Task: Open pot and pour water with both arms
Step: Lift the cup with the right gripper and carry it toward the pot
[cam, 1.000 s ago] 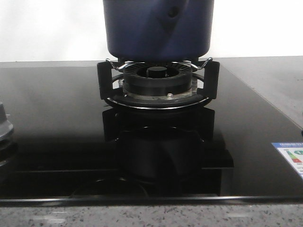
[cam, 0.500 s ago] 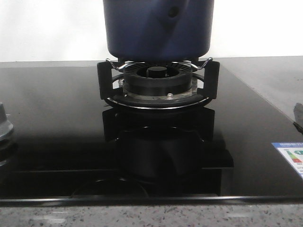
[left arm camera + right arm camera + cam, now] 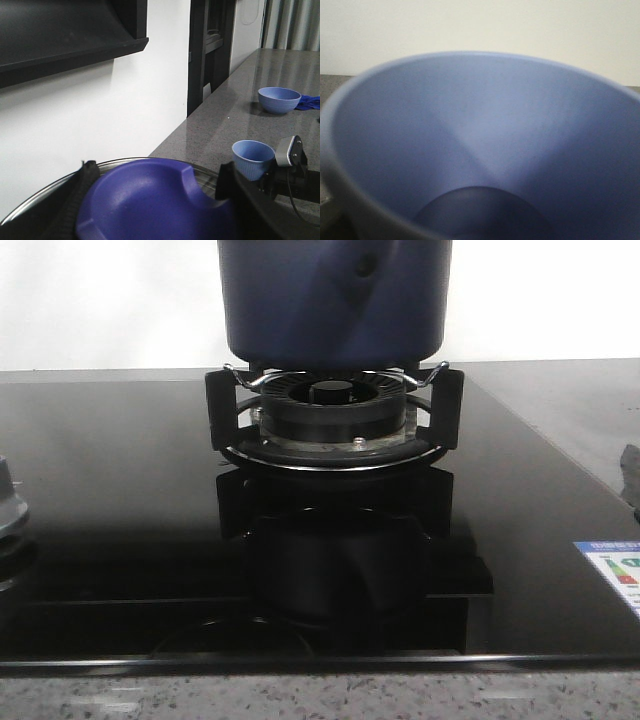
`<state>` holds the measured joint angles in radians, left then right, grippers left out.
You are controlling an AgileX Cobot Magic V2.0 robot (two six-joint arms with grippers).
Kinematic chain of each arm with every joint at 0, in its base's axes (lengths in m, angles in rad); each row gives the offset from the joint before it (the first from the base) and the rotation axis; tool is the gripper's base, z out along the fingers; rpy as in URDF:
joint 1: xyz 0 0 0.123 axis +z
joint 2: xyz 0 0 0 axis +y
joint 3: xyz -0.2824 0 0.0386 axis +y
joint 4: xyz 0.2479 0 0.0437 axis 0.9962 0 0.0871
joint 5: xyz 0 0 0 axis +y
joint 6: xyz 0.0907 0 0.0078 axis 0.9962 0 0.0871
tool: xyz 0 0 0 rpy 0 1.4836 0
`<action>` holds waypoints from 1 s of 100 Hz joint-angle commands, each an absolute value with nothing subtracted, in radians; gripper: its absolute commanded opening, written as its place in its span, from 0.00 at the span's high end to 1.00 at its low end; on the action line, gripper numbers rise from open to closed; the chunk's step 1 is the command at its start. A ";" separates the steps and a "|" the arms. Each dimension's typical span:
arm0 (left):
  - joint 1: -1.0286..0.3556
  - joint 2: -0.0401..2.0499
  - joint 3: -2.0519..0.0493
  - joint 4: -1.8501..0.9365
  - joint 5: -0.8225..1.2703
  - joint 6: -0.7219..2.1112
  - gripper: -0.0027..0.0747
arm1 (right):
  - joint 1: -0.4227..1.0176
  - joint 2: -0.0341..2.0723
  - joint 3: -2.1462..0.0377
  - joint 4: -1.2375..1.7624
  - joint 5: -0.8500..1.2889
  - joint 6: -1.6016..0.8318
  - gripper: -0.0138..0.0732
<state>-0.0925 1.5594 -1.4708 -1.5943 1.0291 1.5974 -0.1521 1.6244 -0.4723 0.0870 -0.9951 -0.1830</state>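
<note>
Front view shows the big dark blue round pot (image 3: 335,300) sitting on the black ribbed round burner (image 3: 335,412), near the back edge of the shiny black glass stove top (image 3: 120,490), about halfway along it. The pot's top is cut off there, so no lid shows.

Left wrist view shows what the front view hides: a clear glass lid with a thin metal rim (image 3: 30,205) and a fat purple-blue knob (image 3: 150,200) on it. The left claw (image 3: 155,202) is spread wide. Its black fingers (image 3: 82,192) sit one on each side of the knob and seem to press on it, so I think it has hold of it.

This view also shows a small light blue cup (image 3: 252,159) on the grey stone counter (image 3: 220,125), with the right claw (image 3: 287,172) just beside it. I cannot tell if that claw is open or closed. The right wrist view only looks down into the cup (image 3: 480,140), very close, and no fingers show.

I think the lid is stiff and can break, and the rim may be slippery, so the knob is the best place to hold. The pot looks heavy and should stay put. The cup looks light and could tip and spill.
</note>
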 commanded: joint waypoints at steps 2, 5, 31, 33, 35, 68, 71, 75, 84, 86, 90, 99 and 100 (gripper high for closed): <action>-0.092 1.508 -1.512 -1.699 1.056 1.592 0.64 | -0.155 1.596 -0.500 0.087 -1.090 -0.189 0.11; -0.092 1.508 -1.512 -1.699 1.059 1.592 0.64 | -0.155 1.596 -0.500 0.088 -1.090 -0.189 0.11; -0.092 1.508 -1.512 -1.699 1.060 1.592 0.64 | -0.155 1.596 -0.500 0.109 -1.092 -0.189 0.11; -0.092 1.508 -1.512 -1.699 1.060 1.592 0.64 | -0.155 1.596 -0.500 0.109 -1.092 -0.189 0.11; -0.092 1.508 -1.512 -1.699 1.060 1.592 0.64 | -0.155 1.596 -0.500 0.110 -1.092 -0.189 0.11; -0.092 1.508 -1.512 -1.699 1.060 1.592 0.64 | -0.155 1.596 -0.500 0.110 -1.092 -0.189 0.17; -0.092 1.508 -1.512 -1.699 1.060 1.592 0.64 | -0.155 1.596 -0.500 0.110 -1.092 -0.189 0.21; -0.092 1.508 -1.512 -1.699 1.060 1.592 0.64 | -0.155 1.596 -0.500 0.110 -1.092 -0.189 0.28; -0.092 1.508 -1.512 -1.699 1.060 1.592 0.64 | -0.155 1.596 -0.500 0.110 -1.081 -0.189 0.41; -0.092 1.508 -1.512 -1.699 1.060 1.592 0.64 | -0.155 1.596 -0.500 0.110 -1.080 -0.189 0.44; -0.092 1.508 -1.512 -1.699 1.060 1.592 0.64 | -0.155 1.596 -0.500 0.110 -1.078 -0.189 0.47; -0.092 1.508 -1.512 -1.699 1.060 1.592 0.64 | -0.155 1.596 -0.500 0.110 -1.078 -0.189 0.51; -0.092 1.508 -1.512 -1.699 1.060 1.592 0.64 | -0.155 1.596 -0.500 0.110 -1.078 -0.189 0.51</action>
<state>-0.0925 1.5594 -1.4708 -1.5943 1.0423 1.5974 -0.1521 1.6244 -0.4786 0.1141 -1.0054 -0.1812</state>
